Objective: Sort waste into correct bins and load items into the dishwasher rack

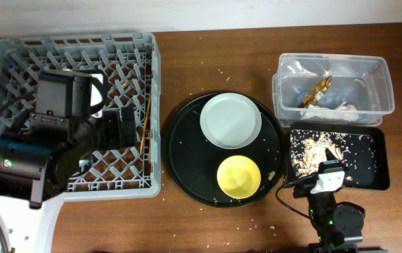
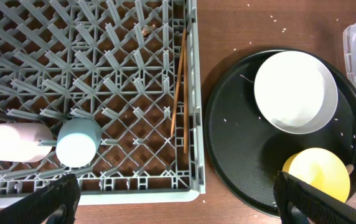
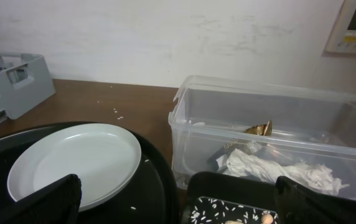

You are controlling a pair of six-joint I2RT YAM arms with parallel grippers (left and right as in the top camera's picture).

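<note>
The large square grey plastic rack (image 2: 103,93) looks matt and moulded. The pair of thin wooden chopsticks (image 2: 179,87) shows bare brown grain. The pale grey-white round plate (image 2: 296,90) is smooth with a soft sheen. The large round black tray (image 2: 228,155) looks like glossy plastic. The clear rectangular plastic tub (image 3: 277,118) is transparent and shiny. The crumpled white paper napkin (image 3: 271,168) is soft and creased. The long brown-gold snack wrapper (image 1: 318,90) glints like foil. The brown wooden table (image 2: 228,31) has a satin finish.

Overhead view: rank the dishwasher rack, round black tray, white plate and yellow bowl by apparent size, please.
Largest to smallest:
1. dishwasher rack, biggest even with the left arm covering part of it
2. round black tray
3. white plate
4. yellow bowl, clearly smaller than the plate
</note>
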